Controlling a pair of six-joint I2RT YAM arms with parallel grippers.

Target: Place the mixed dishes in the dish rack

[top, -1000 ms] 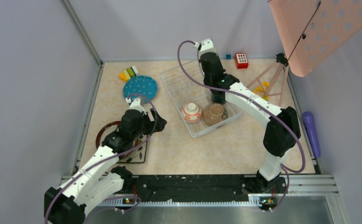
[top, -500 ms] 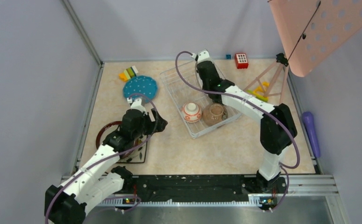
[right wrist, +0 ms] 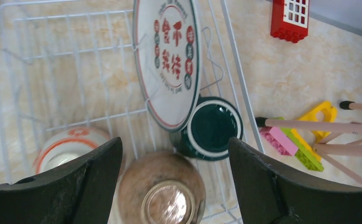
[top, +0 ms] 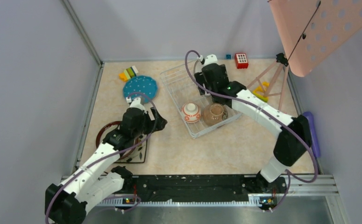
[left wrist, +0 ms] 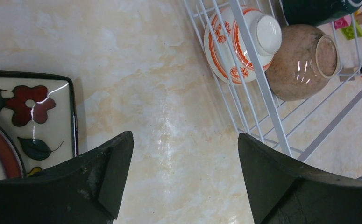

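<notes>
The white wire dish rack (top: 179, 84) holds the orange-white bowl (top: 191, 112) and the brown bowl (top: 214, 113), both upside down. Behind them are the dark green mug (right wrist: 211, 128) and the grey-rimmed plate with red characters (right wrist: 169, 60), which leans on the wires. My right gripper (right wrist: 174, 140) hangs open above the brown bowl (right wrist: 162, 186) and the mug, holding nothing. My left gripper (left wrist: 184, 135) is open over bare table between the rack and the square leaf-patterned plate (left wrist: 29, 121). The blue dotted plate (top: 140, 87) lies left of the rack.
A dark-rimmed round plate (top: 105, 132) rests partly on the square plate under my left arm. Toy blocks (top: 129, 73) lie by the blue plate, and a red block (top: 241, 60) behind the rack. The pink board's tripod (top: 272, 79) stands right of the rack. A purple object (top: 310, 130) lies beyond the right edge.
My right gripper has opened and moved down over the rack near the brown bowl. The left arm has barely moved.
</notes>
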